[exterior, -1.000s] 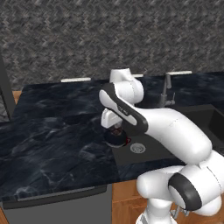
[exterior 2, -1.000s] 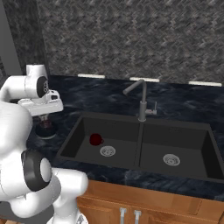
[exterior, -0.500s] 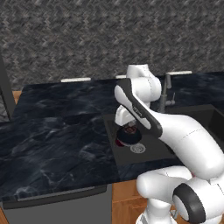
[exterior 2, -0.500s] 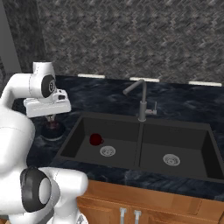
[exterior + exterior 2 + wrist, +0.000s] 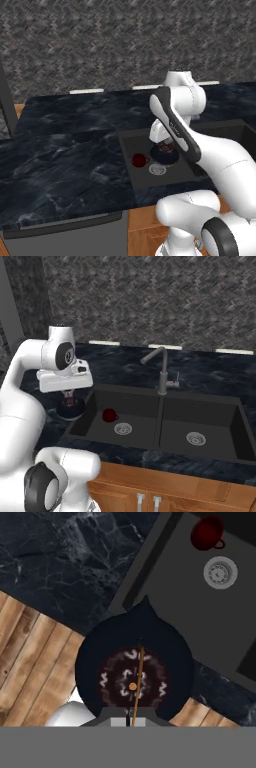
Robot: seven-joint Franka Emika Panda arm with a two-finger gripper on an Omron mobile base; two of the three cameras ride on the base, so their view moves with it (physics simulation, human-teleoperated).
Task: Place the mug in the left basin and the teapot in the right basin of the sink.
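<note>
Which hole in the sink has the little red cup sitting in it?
The left basin, beside the robot's arm. The mug sits on its floor near the silver drain, while the right basin past the tap has just its drain.

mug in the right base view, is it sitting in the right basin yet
No, the mug lies in the left basin, beside its drain, while the right basin holds only its own drain.

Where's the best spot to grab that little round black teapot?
By the thin arched wire handle over the top of the squat black teapot, coming straight down from above. The round body looks too wide and smooth to pinch; the end effector already holds it there.
</note>
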